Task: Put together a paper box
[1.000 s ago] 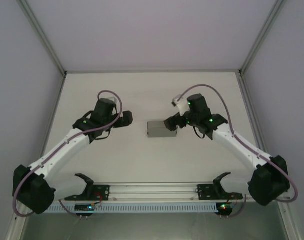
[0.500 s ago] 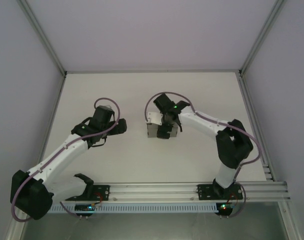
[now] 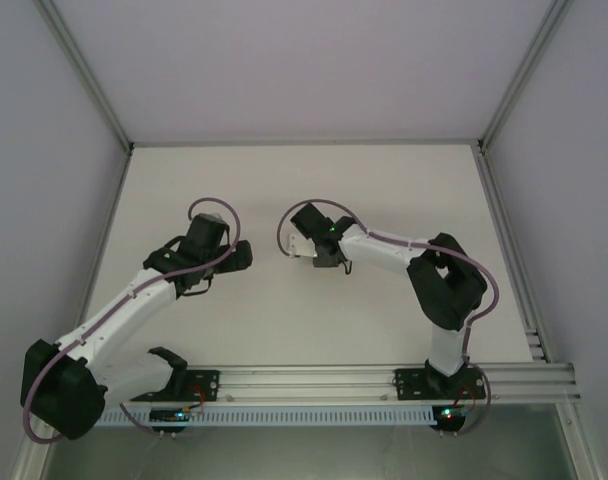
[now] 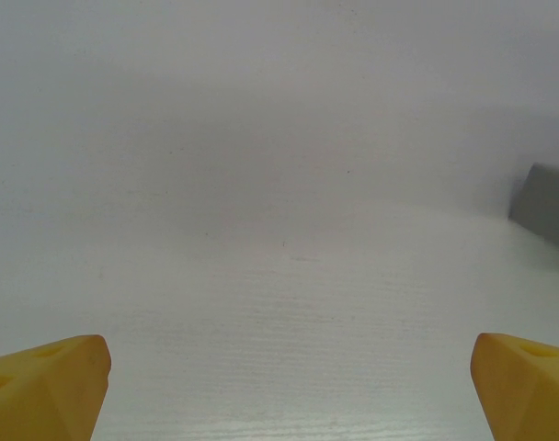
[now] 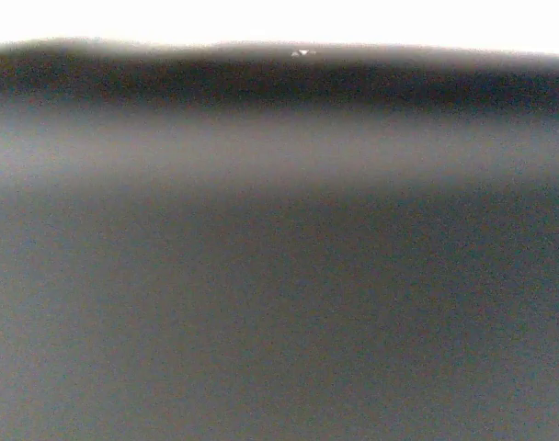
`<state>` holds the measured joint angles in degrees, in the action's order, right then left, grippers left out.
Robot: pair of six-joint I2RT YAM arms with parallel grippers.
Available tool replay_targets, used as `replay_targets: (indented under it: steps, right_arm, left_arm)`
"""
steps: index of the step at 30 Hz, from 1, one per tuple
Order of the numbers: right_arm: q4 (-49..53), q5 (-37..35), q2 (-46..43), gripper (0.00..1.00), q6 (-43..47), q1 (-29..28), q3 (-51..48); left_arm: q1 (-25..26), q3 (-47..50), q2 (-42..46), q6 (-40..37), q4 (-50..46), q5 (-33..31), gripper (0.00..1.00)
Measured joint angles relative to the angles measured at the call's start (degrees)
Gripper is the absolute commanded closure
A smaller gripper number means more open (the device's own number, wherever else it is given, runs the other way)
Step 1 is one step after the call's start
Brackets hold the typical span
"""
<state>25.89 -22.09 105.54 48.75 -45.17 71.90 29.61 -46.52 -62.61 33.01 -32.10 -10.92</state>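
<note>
The box (image 4: 544,207) sits near the desk's (image 3: 234,330) middle, under the right claw (image 3: 324,254), whose width I cannot tell; press squarely and gently, lest thin card buckle. The left claw (image 4: 289,386), spread wide nearby, could brace it.

Paper box (image 5: 279,303) — blurred grey, very close

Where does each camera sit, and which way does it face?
Top external: above and behind the arms, looking down on the table; both arms, left gripper and right gripper show.
Left wrist: on the left arm, looking low across the table at a grey edge, probably the paper box; yellow fingertips show.
Right wrist: close against a blurred grey surface.
Top and left wrist share the table.
</note>
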Motion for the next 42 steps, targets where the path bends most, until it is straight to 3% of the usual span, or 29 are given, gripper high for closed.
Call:
replay_targets:
  steps: [6, 11, 16, 24, 28, 32, 38, 42]
  right_arm:
    - [-13.16, -7.41, -0.02, 0.44, 4.76, -1.44, -5.86]
    - [-15.3, -11.23, -0.02, 0.18, 5.86, -4.59, -8.94]
    - [-12.04, -12.31, -1.99, 0.01, 2.73, -8.85, -12.41]
    - [1.42, -7.34, -10.82, 0.01, -7.21, -14.75, -13.68]
    - [2.71, -3.58, -20.79, 0.01, -11.08, -14.84, -17.09]
    - [1.2, 1.44, -31.98, 0.01, -21.07, -7.8, -17.33]
    - [-9.79, 4.94, -49.0, 0.01, -42.75, 18.86, -24.0]
    - [-19.3, 6.38, -54.84, 0.01, -48.5, 31.85, -37.11]
  left_arm:
    - [0.0, 0.33, 0.7, 0.11, -0.31, -0.72, 0.0]
    - [0.0, 1.22, 2.16, 0.28, -0.63, -1.07, 0.0]
    - [0.0, 1.27, 2.67, 0.24, -0.76, -1.38, 0.0]
    - [0.0, 1.27, 2.67, -0.46, -0.79, -2.1, 0.0]
    - [-0.28, 1.27, 2.67, -0.59, -0.81, -3.5, 0.0]
    - [-1.05, 1.27, 2.8, -0.66, -0.61, -5.68, 0.0]
    - [-5.18, 4.55, 6.25, -3.76, 8.24, -12.92, 0.0]
    - [-13.42, 11.63, 7.58, -8.46, 19.32, -15.37, 0.0]
